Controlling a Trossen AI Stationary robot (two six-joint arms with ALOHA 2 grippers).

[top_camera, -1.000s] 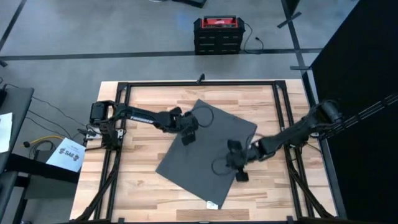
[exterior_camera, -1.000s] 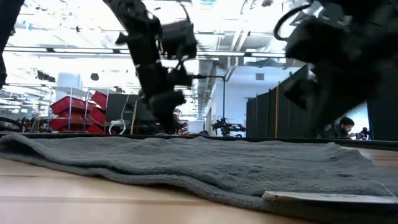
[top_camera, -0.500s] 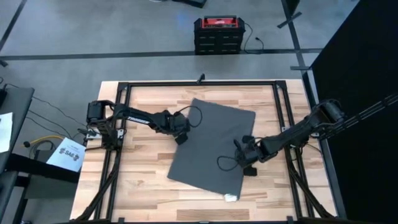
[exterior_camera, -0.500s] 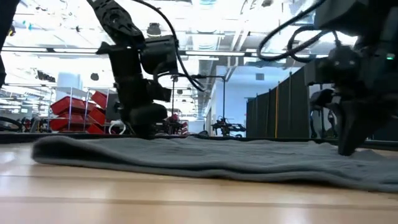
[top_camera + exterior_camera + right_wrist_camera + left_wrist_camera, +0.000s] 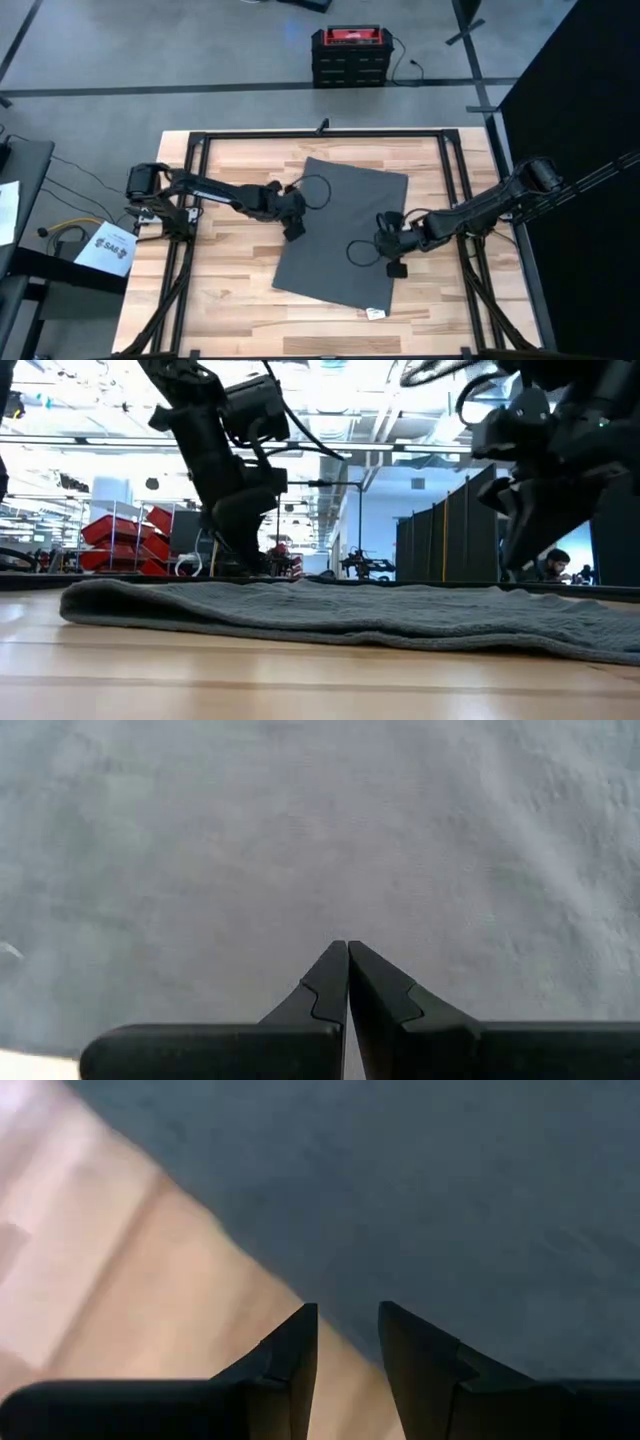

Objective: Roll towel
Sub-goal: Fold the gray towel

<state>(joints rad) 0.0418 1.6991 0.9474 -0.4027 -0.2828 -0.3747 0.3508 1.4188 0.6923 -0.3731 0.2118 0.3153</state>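
The dark grey towel (image 5: 345, 235) lies spread flat on the wooden table, with its small white tag (image 5: 375, 313) at the near right corner. My left gripper (image 5: 293, 226) stands over the towel's left edge (image 5: 250, 1270), fingers pointing down and a little apart, with nothing between them. My right gripper (image 5: 392, 250) is shut and points down at the cloth (image 5: 340, 840) just inside the towel's right edge. In the low view the towel (image 5: 330, 615) is a low flat band, and both grippers stand close over it. My left gripper's fingertips (image 5: 300, 1325) are at the towel's left edge, coming from above; I cannot tell whether they touch the cloth. My right gripper's shut fingertips (image 5: 335, 965) point down at the flat cloth near the towel's right edge; whether they press on it I cannot tell.
A black metal frame (image 5: 200, 140) runs around the tabletop. Bare wood (image 5: 230, 290) lies to the left of the towel and along the near edge. A red and black box (image 5: 350, 55) stands on the floor beyond the table.
The towel has slid along the table and turned about while staying flat. It lay as a tilted diamond and now lies squarer to the table, its tag corner farther toward the right edge. My left gripper has shifted slightly left and nearer; my right gripper has gone right and slightly farther.
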